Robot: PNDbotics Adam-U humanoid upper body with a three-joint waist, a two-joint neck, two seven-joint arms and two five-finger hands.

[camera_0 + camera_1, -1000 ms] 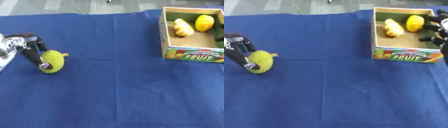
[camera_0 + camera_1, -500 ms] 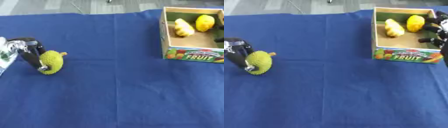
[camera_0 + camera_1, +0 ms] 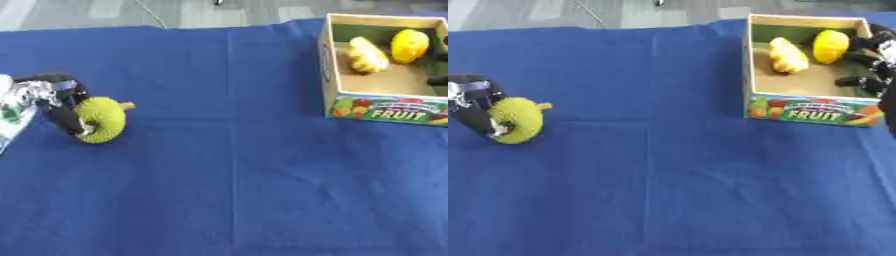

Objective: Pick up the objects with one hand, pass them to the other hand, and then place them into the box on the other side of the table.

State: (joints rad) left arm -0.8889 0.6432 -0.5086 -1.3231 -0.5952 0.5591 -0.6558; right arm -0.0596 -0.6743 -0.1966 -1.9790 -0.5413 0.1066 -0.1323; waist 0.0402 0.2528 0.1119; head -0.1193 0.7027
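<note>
A bumpy yellow-green fruit [image 3: 101, 119] with a short orange stem is held at the left side of the blue table, with my left hand [image 3: 54, 102] curled round its left side. At the far right stands a cardboard box [image 3: 382, 107] marked FRUIT, holding a pale yellow fruit [image 3: 367, 54] and a lemon [image 3: 409, 45]. My right hand [image 3: 874, 60] hovers over the box's right edge, fingers spread and relaxed, holding nothing.
The blue cloth [image 3: 236, 180] covers the whole table. A white part of my left arm shows at the left edge. Grey floor shows beyond the table's far edge.
My left hand has kept the yellow-green fruit in about the same place. The right hand stays by the box.
</note>
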